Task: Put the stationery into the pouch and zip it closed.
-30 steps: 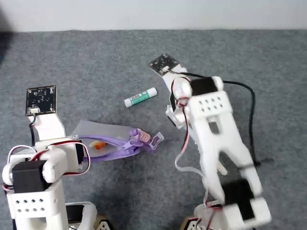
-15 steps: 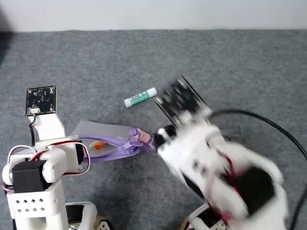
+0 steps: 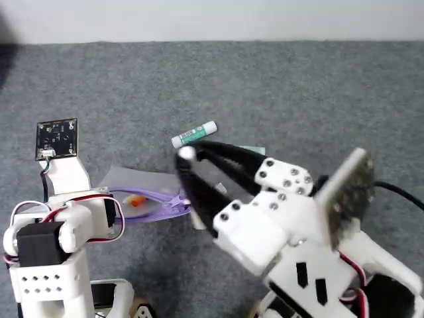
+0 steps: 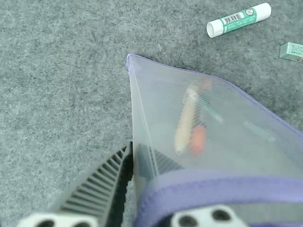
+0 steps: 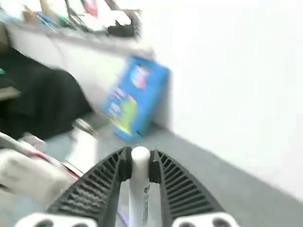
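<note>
Grey felt covers the table, where your left jaws are pressed onto one end of the translucent lilac mesh pouch with a purple zip; a pale pencil and an orange piece show through its side. Your right jaws, raised off the table, pinch a white cylindrical stick, its rounded end at their tips. A white-and-green glue stick and a small green block lie near each other on the felt beyond the pouch.

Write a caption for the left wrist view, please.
Left end effector grips the translucent pouch; glue stick lies outside.
</note>
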### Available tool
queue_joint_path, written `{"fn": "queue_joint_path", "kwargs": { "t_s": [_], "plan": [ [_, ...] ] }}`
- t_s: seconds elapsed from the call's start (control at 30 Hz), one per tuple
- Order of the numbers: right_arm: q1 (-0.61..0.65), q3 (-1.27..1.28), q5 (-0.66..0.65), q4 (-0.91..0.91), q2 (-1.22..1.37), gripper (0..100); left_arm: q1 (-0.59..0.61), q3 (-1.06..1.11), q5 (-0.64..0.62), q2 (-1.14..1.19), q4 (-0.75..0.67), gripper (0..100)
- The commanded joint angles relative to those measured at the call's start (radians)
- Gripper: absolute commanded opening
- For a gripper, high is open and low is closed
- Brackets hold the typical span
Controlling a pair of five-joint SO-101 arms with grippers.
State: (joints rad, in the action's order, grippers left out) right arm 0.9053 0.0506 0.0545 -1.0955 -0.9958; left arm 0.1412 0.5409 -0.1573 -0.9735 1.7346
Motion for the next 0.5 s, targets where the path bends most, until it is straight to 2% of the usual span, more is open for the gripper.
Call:
{"fn": "queue_joint_path", "kwargs": {
  "t_s": [0.0,0.27,0.47],
  "plan": [
    [0.094,0.041,-0.029,0.143,-0.001,0.8,0.002,-0.004,-0.009,-0.003,-0.009,1],
    [0.183,0.316,-0.222,0.506,-0.002,0.8,0.002,-0.004,-0.009,-0.003,-0.009,1],
    [0.194,0.48,-0.281,0.581,-0.012,0.8,0.002,-0.004,-0.009,-0.008,-0.008,1]
  ]
}}
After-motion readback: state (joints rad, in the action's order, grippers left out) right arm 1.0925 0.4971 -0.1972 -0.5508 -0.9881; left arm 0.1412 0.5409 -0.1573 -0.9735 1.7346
